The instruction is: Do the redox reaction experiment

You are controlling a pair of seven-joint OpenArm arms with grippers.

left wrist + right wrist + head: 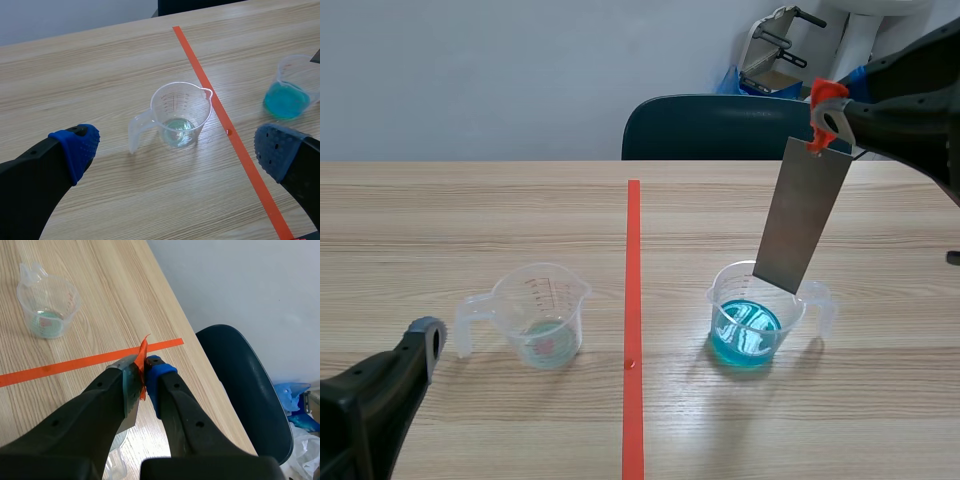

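A grey metal strip [804,215] with an orange tag [823,95] at its top hangs tilted from my right gripper [832,112], which is shut on it; the strip's lower end sits at the rim of the clear beaker of blue liquid [748,330]. In the right wrist view the fingers [161,374] pinch the strip [129,390] and tag. A second clear beaker [542,315] with a little pale liquid stands left of the tape line. My left gripper [175,145] is open, well above the table, and that beaker [180,115] lies ahead between its fingers.
A dark blue chair [720,127] stands behind the table's far edge. An orange tape line [633,320] runs down the middle of the wooden table [440,220]. Bags and equipment sit on the floor at the back right.
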